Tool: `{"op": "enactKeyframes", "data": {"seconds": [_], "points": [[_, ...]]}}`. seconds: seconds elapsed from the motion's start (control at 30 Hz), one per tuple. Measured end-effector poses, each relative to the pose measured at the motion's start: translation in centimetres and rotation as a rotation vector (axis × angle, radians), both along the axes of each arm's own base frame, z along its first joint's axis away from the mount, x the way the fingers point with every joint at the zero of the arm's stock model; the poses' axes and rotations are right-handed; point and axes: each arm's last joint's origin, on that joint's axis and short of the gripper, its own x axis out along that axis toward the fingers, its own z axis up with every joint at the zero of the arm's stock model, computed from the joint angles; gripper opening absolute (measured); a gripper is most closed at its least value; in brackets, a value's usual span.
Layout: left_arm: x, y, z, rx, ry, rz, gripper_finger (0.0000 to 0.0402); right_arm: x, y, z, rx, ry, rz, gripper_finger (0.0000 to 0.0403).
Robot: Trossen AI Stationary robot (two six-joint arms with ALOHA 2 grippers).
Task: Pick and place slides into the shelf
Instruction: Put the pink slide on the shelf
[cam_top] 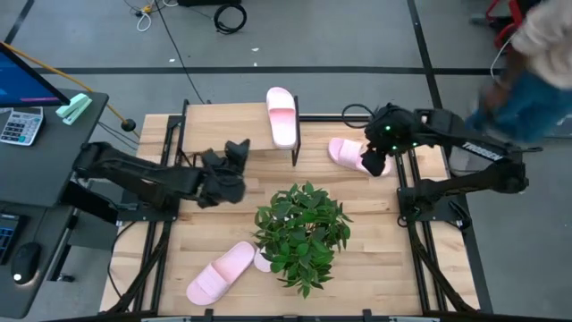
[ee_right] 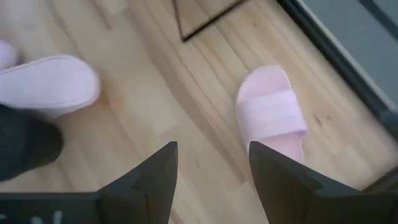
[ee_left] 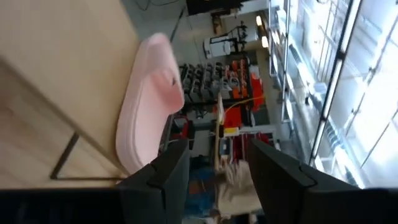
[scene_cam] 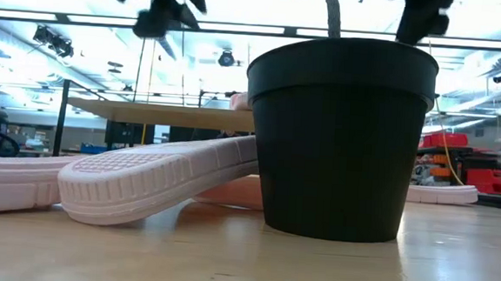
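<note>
The slides look like moulded foam: light, a bit springy, with a matte skin that should not slip. They will squash under a hard pinch, so the firm places to hold are the broad strap or the side wall of the sole. Nothing about them seems fragile.

One slide (cam_top: 282,116) lies on the shelf (cam_top: 214,130), toward the surface's 12 o'clock edge. A second slide (cam_top: 344,152) lies at about 2 o'clock, off the shelf's end, directly under the right claw (cam_top: 375,161). The right wrist view shows that claw (ee_right: 213,180) spread open and empty above this slide's strap (ee_right: 272,112). A third slide (cam_top: 222,271) lies at about 7 o'clock, beside the plant (cam_top: 302,233); in the low view another slide's ribbed sole (scene_cam: 143,182) leans up against the black pot (scene_cam: 338,137). A fourth slide is not clearly seen from above; a pale toe (ee_right: 46,84) does show in the right wrist view, but I cannot tell which slide it is.

The left claw (cam_top: 234,161) hovers over the shelf at about 10 o'clock, fingers (ee_left: 165,177) apart and holding nothing.

The right arm carries white lettering, too small to read. No brand or label shows on the slides.
</note>
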Motion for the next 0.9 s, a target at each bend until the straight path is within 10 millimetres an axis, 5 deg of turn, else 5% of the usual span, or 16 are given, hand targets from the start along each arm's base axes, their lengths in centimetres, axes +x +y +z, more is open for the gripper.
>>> {"op": "enactKeyframes", "data": {"seconds": [0.37,0.9], "points": [[-4.8,-0.5,4.7,0.118,0.072,-0.042,0.0182,-1.3,-3.5,-7.8,0.06,0.122,-0.171,0.0204],[-5.7,-0.3,5.4,0.156,0.139,-0.055,0.019,-4.2,-11.1,-12.7,0.298,0.326,-0.252,0.0215]]}}
